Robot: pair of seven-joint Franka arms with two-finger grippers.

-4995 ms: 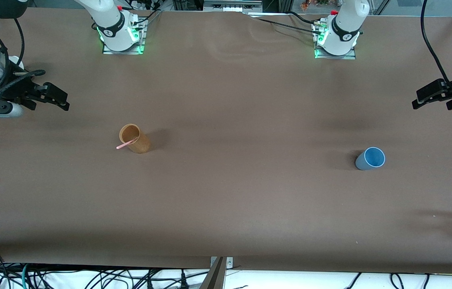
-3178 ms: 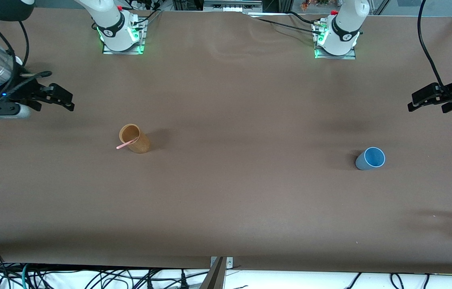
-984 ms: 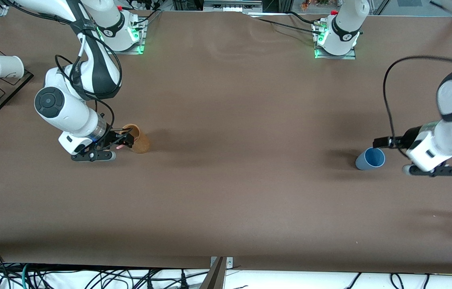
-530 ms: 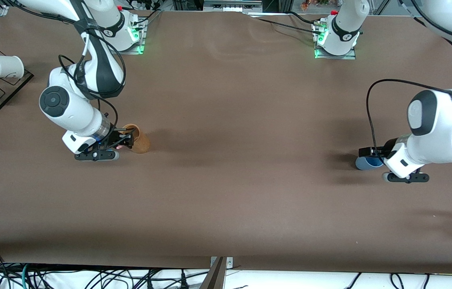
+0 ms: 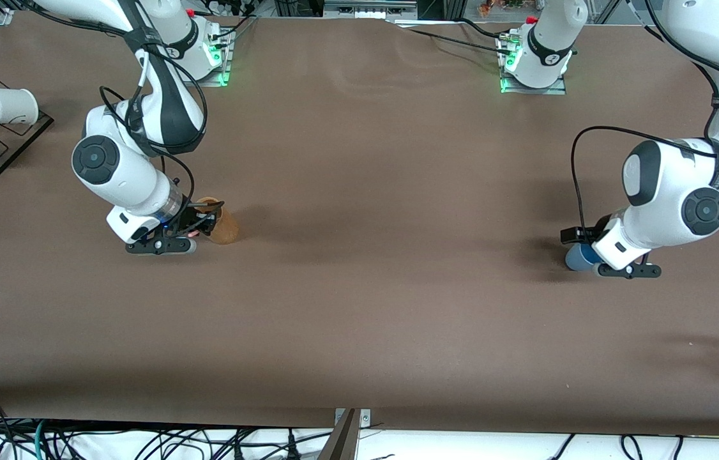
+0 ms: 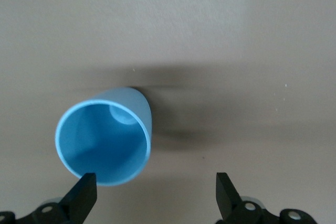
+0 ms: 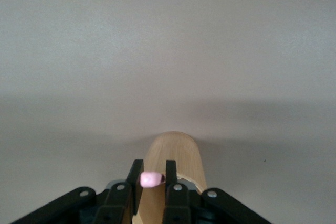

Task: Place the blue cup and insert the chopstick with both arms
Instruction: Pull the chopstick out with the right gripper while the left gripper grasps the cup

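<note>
Your front view looks down from high across the brown surface (image 5: 359,306), facing both arm bases along its top edge. Your left wrist view sits close above the blue cup (image 6: 105,142), peering into its mouth, with the fingers (image 6: 84,195) at the frame's edge. Your right wrist view looks past its fingers (image 7: 137,178), closing on the pink chopstick (image 7: 150,179), beside the brown cup (image 7: 176,163). Both cups also appear in your front view.
</note>
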